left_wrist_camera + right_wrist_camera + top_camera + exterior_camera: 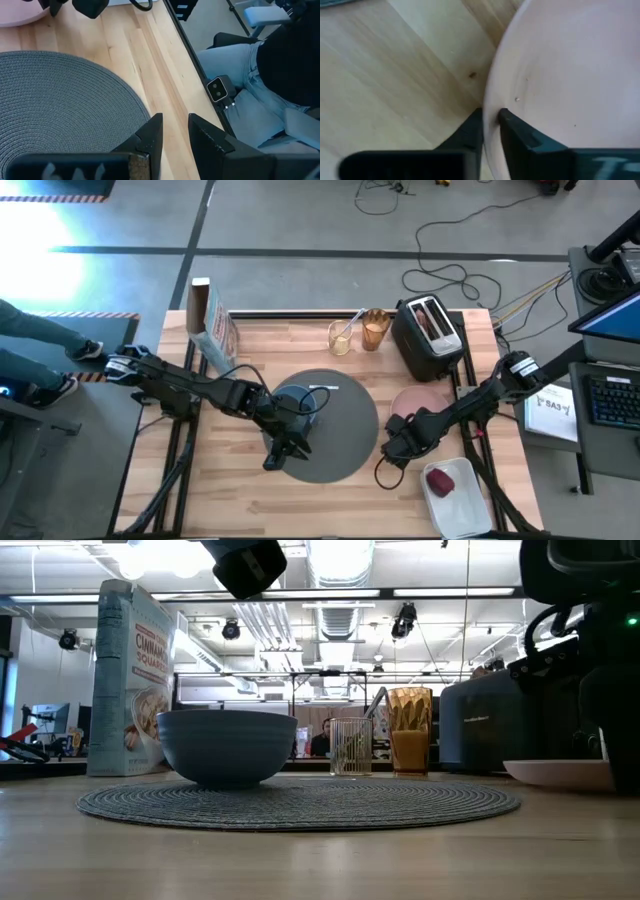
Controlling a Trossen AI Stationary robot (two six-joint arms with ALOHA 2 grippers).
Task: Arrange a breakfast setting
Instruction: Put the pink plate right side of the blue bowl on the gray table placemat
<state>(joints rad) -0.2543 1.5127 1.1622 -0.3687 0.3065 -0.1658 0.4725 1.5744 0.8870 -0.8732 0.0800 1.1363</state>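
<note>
The round dark-grey mat (335,430) lies at the table's middle, with the blue bowl (228,745) standing on its far left part. My left gripper (175,127) hovers over the mat's near edge (285,448), slightly open and empty. My right gripper (491,120) is shut on the pink plate (420,402), right of the mat. The amber tumbler (375,330) and a clear glass holding the spoon (343,335) stand at the far edge. No toast sticks up from the toaster. The red apple (440,480) lies in the white tray. My right gripper pinches the pink plate's rim (492,107) between its two fingers, one finger over the plate's inner face and one outside it. The fingers come from the table's right side, at the plate's near-left edge (403,425). The plate sits about level (560,772).
A cereal box (210,325) stands at the far left. The black toaster (430,335) stands far right, just behind the plate. The white tray (455,492) lies at the near right corner. A person in jeans (250,95) is beside the table's left side.
</note>
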